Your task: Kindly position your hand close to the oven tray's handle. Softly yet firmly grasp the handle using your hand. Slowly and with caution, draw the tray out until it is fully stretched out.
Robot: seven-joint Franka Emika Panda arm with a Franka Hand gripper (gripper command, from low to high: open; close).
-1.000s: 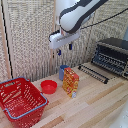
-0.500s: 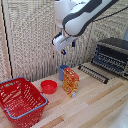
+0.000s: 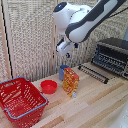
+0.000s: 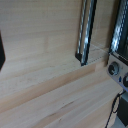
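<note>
While the arm hangs high over the table, layout is:
table [image 3: 100, 107]: light wood, everything sits on it.
arm [image 3: 92, 17]: white and black, enters from the exterior view's upper right.
oven [image 3: 112, 56]: at the exterior view's right edge, front bars facing the table; wrist view catches its front edge [image 4: 120, 30] and knobs [image 4: 114, 69].
red basket [image 3: 19, 100]: exterior view's lower left, well apart from the oven.
oven tray [image 3: 93, 73]: flat panel folded out just in front of the oven; wrist view shows the bar handle at its edge.
orange box [image 3: 70, 81]: upright mid-table, blue cup [image 3: 63, 71] just behind it.
red bowl [image 3: 49, 86]: between basket and box.
hand [image 3: 64, 46]: in the air above the cup, well apart from the tray, holding nothing; fingers wide open.
</note>
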